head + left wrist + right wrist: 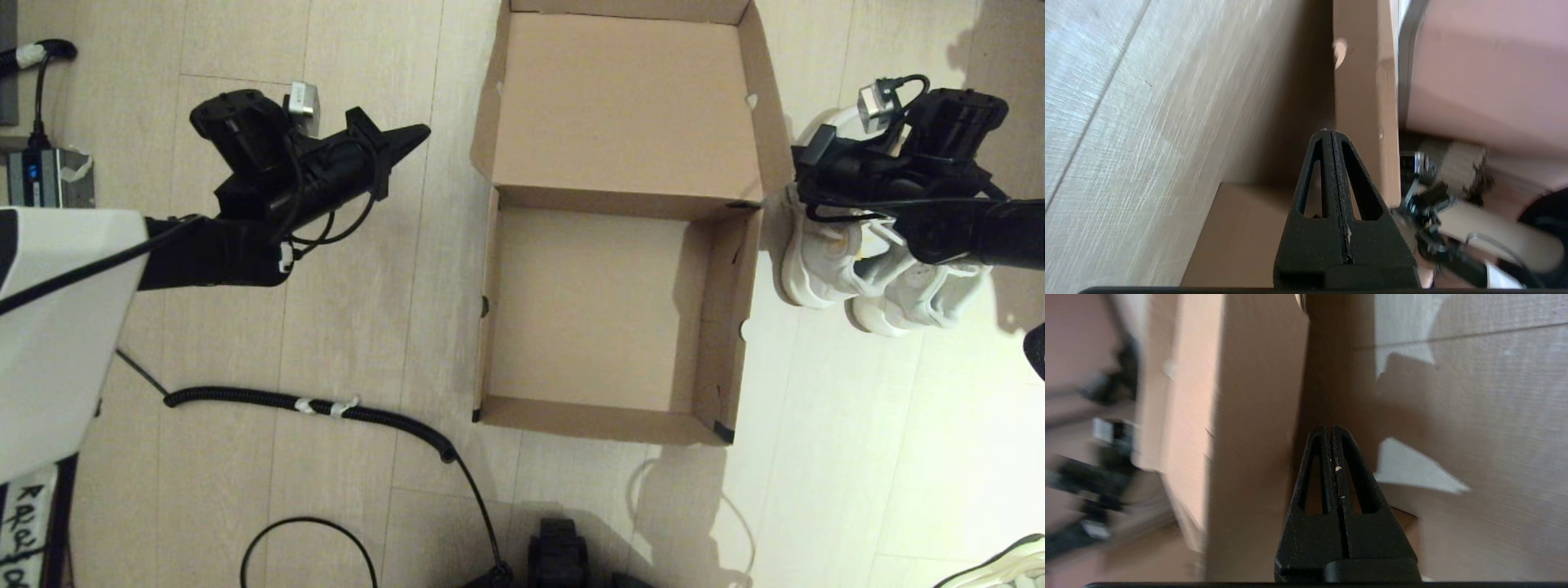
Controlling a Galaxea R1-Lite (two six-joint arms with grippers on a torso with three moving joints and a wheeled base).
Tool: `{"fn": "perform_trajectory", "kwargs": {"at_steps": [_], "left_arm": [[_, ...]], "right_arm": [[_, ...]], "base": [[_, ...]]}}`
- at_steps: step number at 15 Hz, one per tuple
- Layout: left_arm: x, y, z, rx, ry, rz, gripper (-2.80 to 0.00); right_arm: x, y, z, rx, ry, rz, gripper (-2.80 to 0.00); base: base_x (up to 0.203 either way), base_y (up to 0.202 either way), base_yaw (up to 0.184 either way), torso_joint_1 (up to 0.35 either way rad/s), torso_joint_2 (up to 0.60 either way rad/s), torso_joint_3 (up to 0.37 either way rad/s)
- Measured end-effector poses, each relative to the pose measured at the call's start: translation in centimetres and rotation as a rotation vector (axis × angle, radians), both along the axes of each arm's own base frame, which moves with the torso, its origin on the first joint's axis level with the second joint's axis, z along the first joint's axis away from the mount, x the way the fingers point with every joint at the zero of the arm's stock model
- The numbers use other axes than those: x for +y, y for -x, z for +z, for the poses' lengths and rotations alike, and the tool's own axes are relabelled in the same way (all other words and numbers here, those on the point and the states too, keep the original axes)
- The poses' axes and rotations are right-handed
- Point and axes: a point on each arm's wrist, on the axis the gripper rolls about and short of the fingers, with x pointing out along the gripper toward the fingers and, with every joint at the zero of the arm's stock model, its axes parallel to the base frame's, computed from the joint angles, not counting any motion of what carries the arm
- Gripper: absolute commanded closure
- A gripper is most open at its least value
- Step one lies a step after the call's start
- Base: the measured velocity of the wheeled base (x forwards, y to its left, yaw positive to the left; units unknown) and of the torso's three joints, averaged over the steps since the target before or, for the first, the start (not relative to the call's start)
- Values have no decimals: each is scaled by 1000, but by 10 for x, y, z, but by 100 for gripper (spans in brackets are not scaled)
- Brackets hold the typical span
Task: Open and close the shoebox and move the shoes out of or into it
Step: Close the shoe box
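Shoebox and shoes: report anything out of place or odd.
Nothing is damaged or spilled. The shoebox lies open and empty, while the shoes stand on the floor to its right, partly hidden under the right tool.

black arms, looped cables, white casing on the left arm

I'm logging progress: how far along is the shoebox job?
Done: the shoebox lies open and empty. In hand: nothing; the left pincer and the right pincer are both shut and empty, either side of it. Left: the shoes on the floor.
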Motion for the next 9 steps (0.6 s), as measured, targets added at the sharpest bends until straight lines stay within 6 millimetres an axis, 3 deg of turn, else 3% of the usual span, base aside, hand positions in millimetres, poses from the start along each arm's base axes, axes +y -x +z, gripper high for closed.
{"fn": "perform_trajectory", "kwargs": {"at_steps": [9], "left_arm": [[-17, -23, -42, 21, 12, -118, 0]], "right_arm": [[1, -7, -5, 119, -263, 152, 0]], "base": [[0, 0, 0, 0, 0, 0]]}}
